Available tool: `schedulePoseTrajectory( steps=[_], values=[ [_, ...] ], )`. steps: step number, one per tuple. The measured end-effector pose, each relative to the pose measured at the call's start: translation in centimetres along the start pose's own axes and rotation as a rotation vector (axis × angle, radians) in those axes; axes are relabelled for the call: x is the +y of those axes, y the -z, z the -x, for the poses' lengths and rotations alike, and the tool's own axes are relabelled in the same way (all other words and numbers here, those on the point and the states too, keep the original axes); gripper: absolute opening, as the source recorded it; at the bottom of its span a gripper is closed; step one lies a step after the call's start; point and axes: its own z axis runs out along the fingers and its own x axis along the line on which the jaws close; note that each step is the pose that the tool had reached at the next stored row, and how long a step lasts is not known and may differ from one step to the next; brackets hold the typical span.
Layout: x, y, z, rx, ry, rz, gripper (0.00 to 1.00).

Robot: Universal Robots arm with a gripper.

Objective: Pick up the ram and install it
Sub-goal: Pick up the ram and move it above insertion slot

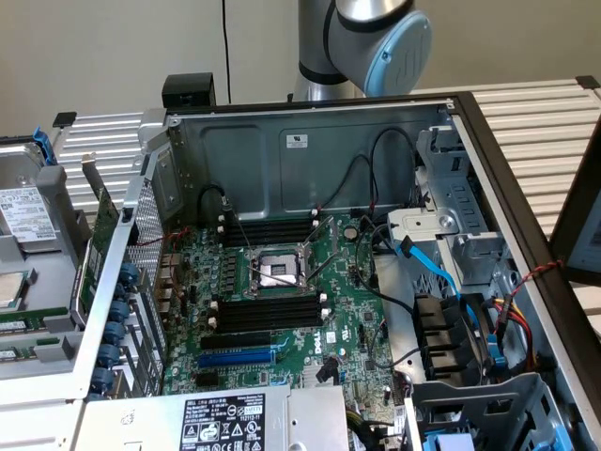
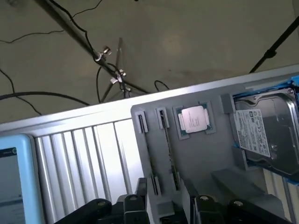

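At the exterior view's left, outside the computer, I see a grey parts tray point(image 1: 58, 310) on the slatted tabletop point(image 1: 535, 122). It carries a hard drive point(image 1: 21, 209) at its far end and a processor point(image 1: 7, 287) nearer. On my wrist camera the ram point(image 2: 168, 149) stands on edge in one of the tray's narrow holders, just beside the processor, with the hard drive beyond that. The claw point(image 2: 164, 205) hangs over that end of the tray, closest to the ram. Its fingers point(image 2: 141, 190) are apart, clamped on nothing and not touching the stick.

Next to the right, a green expansion card point(image 1: 99, 246) stands upright against the open computer case point(image 1: 282, 141). Inside the case the motherboard point(image 1: 347, 301) lies flat, with the processor socket point(image 1: 272, 271) in the middle, black memory slots point(image 1: 268, 313) on its far and near sides, and a long blue slot point(image 1: 237, 357) nearer still.

The arm point(image 1: 376, 38) rises behind the far wall of the case. At the exterior view's right sit the metal drive cage point(image 1: 460, 235) and a blue cable point(image 1: 427, 268) running down from it.
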Motion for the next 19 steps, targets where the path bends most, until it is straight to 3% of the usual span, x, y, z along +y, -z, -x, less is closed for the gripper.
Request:
schedulePoseTrajectory(
  steps=[6, 9, 12, 19],
  values=[
    [-0.01, -0.6, 0.0, 0.0027, 0.109, -0.0008, 0.42],
    [-0.02, -0.79, 0.0, 0.0022, 0.141, -0.0099, 0.42],
    [-0.03, -0.94, 0.0, 0.0018, 0.174, -0.0238, 0.42],
    [-0.04, -1.49, 0.0, 0.0041, 0.223, -0.0296, 0.42]
  ],
)
